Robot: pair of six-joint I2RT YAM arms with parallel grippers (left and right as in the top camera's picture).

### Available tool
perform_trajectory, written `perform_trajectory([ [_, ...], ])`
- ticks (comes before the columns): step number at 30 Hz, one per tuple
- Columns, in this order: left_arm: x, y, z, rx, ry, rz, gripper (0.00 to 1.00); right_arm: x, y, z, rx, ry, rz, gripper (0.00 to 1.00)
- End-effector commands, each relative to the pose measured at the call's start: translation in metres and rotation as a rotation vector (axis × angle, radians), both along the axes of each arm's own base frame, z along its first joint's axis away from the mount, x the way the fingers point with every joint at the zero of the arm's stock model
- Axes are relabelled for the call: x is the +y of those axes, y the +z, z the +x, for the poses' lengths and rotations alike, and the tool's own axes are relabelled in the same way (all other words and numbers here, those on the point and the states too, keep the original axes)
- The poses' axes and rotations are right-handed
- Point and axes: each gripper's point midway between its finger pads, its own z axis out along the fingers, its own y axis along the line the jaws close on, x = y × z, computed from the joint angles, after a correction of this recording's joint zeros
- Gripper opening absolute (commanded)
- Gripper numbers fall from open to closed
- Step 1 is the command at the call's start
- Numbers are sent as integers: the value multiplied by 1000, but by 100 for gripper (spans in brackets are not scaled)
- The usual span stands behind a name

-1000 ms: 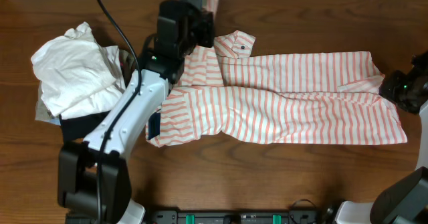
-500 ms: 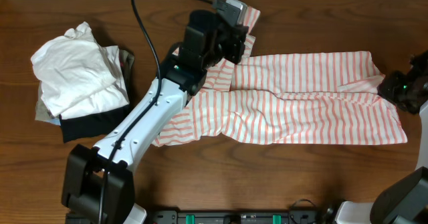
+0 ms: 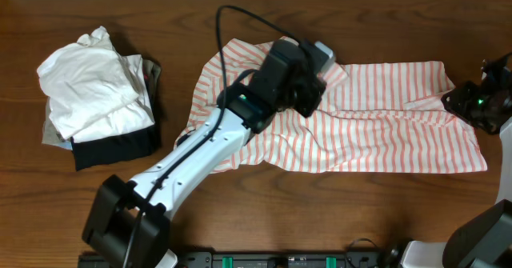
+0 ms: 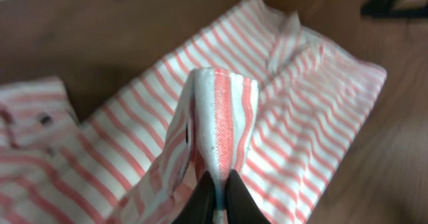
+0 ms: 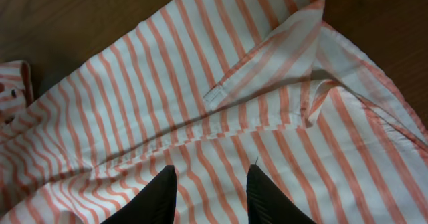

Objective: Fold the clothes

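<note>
A large soft white shirt with thin salmon-orange stripes (image 3: 392, 128) spreads from the centre of the brown wooden table (image 3: 336, 212) toward three o'clock. The left gripper (image 4: 215, 184) pinches a raised fold between its jaws; a hard pull could slip it free. The right gripper (image 5: 210, 187), jaws spread at three o'clock, pins nothing, so the cloth may drag.

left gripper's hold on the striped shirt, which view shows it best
Left wrist view: the left gripper is shut on a raised fold of the striped shirt. Overhead, the arm hides the pinch. The right wrist view shows shirt, not that gripper.
</note>
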Motion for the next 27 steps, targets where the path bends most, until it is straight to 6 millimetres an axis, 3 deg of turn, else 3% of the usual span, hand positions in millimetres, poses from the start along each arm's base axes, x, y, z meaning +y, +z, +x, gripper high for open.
perform_trajectory([
  [1,-19,-32,-24,60,-82,63,6,9,-2,2,-1,35,9,33],
  [9,-47,-75,-57,129,-170,131,6,9,-2,2,-1,35,9,33],
  [16,-51,-87,-61,145,-180,148,8,8,-2,2,-1,35,9,33],
  [18,-50,-88,-61,148,-180,151,17,8,-2,2,-1,35,8,33],
  [20,-50,-90,-61,152,-180,153,43,8,-2,2,-1,35,8,33],
  [22,-50,-90,-61,152,-180,155,56,8,-2,2,-1,35,8,33],
  [27,-44,-84,-54,130,-151,159,60,9,-2,2,-1,36,10,33],
])
